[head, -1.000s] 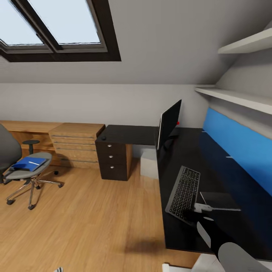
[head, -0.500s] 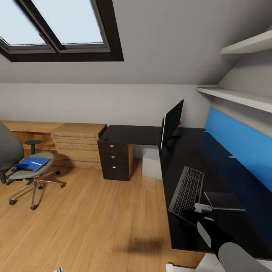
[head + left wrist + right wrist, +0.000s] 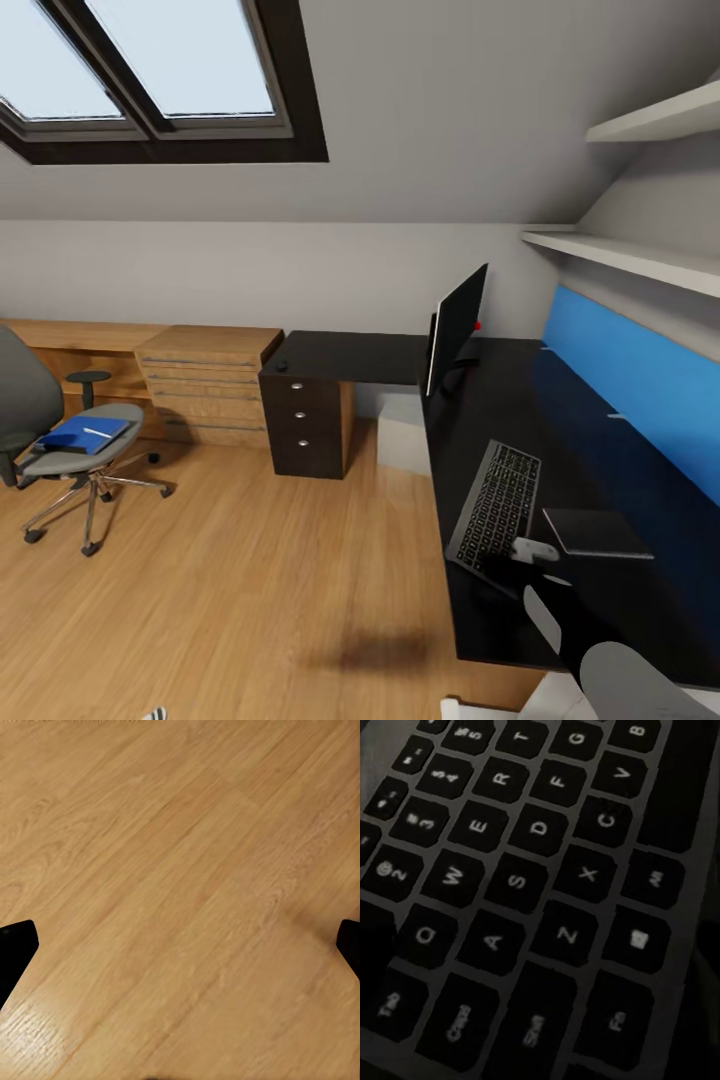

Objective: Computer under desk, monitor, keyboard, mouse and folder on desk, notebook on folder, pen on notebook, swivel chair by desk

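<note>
Your right pincer (image 3: 522, 556) sits at the near end of the keyboard (image 3: 493, 504), close above its keys; the right wrist view shows the keys (image 3: 540, 900) at very short range, and you cannot tell from the pictures whether its fingers are apart or together. Your left pincer (image 3: 180, 945) hangs over the wood floor (image 3: 180, 870) with its 2 dark fingertips (image 3: 13, 952) wide apart and nothing between them.

The keyboard lies on the black table (image 3: 520, 420), along the front edge of its long wing. The notebook (image 3: 596, 533) lies flat just beside the keyboard's near end, toward the blue wall panel (image 3: 630, 385). The monitor (image 3: 455, 325) stands upright on the table near the inner corner, seen almost edge-on. The mouse (image 3: 281, 364) rests near the far end of the short wing, above the dark drawer unit (image 3: 305, 425). The computer (image 3: 402, 432) stands on the floor under the table, beside the drawer unit.

The swivel chair (image 3: 62, 440) stands well apart from the table, in front of the low wooden cabinets (image 3: 205, 385). The folder (image 3: 85, 434) lies on its seat, with the pen (image 3: 97, 432) on top of the folder.
</note>
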Available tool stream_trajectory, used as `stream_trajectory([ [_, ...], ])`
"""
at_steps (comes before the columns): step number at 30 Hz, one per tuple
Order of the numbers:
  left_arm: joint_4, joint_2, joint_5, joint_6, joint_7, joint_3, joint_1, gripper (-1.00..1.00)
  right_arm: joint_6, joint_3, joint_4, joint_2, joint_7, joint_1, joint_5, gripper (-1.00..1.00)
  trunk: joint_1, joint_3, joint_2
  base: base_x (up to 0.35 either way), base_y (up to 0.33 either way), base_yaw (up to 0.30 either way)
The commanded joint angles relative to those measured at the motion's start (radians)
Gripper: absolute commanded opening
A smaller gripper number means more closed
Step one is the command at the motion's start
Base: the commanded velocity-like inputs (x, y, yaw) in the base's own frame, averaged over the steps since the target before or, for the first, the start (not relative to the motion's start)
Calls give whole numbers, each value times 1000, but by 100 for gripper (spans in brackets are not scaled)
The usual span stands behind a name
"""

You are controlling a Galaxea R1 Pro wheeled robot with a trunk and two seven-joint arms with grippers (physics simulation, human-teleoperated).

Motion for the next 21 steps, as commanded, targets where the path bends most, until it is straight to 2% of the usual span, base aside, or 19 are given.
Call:
stream_trajectory([
  [1, 0, 0, 5, -2, 2, -2, 0, 100, 6, -4, -2, 0, 7, 0, -8, 100, 0, -1, -1, 100, 155, 0],
  [21, 1, -1, 5, -1, 2, -9, 0, 100, 6, -4, -3, -2, 17, 0, -14, 100, 0, -1, -1, 56, 69, 0],
])
